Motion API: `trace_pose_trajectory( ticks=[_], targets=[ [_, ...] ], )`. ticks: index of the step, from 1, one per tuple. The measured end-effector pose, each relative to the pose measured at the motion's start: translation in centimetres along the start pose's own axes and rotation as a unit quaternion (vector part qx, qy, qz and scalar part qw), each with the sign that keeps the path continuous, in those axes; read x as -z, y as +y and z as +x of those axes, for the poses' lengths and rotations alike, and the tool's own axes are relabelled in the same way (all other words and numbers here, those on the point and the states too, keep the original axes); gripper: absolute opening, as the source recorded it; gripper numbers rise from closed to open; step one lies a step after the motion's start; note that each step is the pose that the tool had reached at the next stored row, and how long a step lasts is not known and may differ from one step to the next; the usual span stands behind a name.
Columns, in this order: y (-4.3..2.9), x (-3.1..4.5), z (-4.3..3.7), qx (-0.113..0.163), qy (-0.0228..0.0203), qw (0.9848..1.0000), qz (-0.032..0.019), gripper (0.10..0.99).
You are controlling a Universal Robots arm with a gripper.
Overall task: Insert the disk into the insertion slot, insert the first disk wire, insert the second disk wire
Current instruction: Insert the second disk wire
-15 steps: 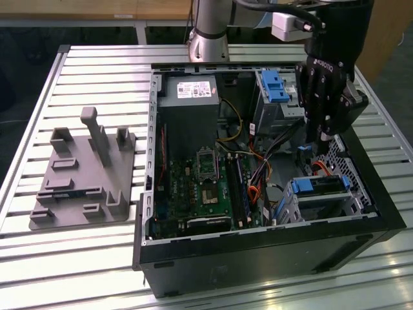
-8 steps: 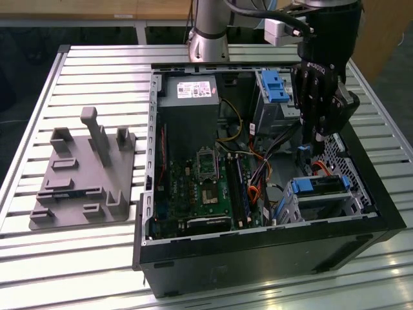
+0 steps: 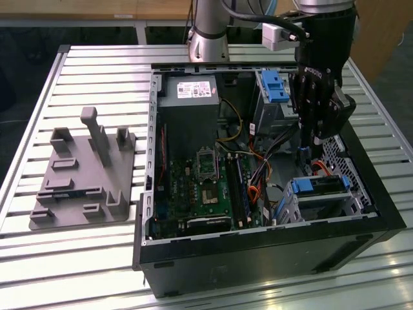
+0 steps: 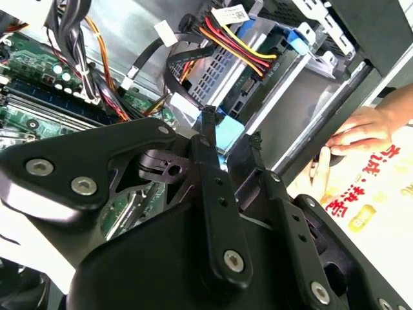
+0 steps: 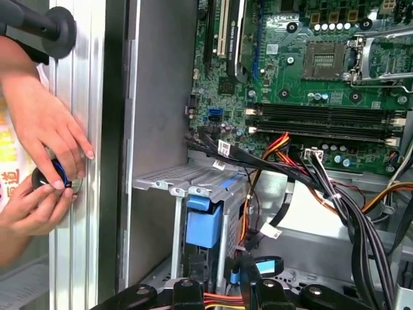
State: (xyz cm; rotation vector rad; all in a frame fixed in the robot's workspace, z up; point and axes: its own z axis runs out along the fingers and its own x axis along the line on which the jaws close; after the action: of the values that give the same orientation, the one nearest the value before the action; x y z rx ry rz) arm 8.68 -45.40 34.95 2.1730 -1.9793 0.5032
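The disk (image 3: 321, 188), black in its blue carrier, sits inside the insertion slot (image 3: 289, 205), the low silver cage at the open computer case's corner on the exterior view's right. My black gripper (image 3: 317, 138) hangs above and behind that cage. In the second wrist view the gripper (image 4: 231, 126) is open, and the carrier's pale-blue end (image 4: 230, 137) shows in the gap against one finger. I cannot tell whether it touches it. Red, yellow and black wires (image 4: 226, 40) cross the cage (image 4: 290, 90). The first wrist view shows the carrier (image 5: 203, 223) and a blue-tipped connector (image 5: 268, 265).
A taller grey bay with a blue latch (image 3: 272, 87) stands behind the gripper. The motherboard (image 3: 206, 187) and loose cable bundles (image 5: 335, 194) fill the case. A person's hands (image 5: 45, 148) work just outside the case wall. A grey fixture plate (image 3: 84, 174) lies at the exterior view's left.
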Motion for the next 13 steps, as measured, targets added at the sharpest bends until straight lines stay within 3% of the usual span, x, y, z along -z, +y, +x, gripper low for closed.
trace_pose_trajectory(
  ticks=[3,13],
  targets=[
    [-0.03,-0.08,-0.49,0.000,0.0004,1.0000,0.0000,0.357],
    [0.02,-0.49,-0.68,-0.015,0.0048,0.9999,-0.0055,0.357]
  ],
)
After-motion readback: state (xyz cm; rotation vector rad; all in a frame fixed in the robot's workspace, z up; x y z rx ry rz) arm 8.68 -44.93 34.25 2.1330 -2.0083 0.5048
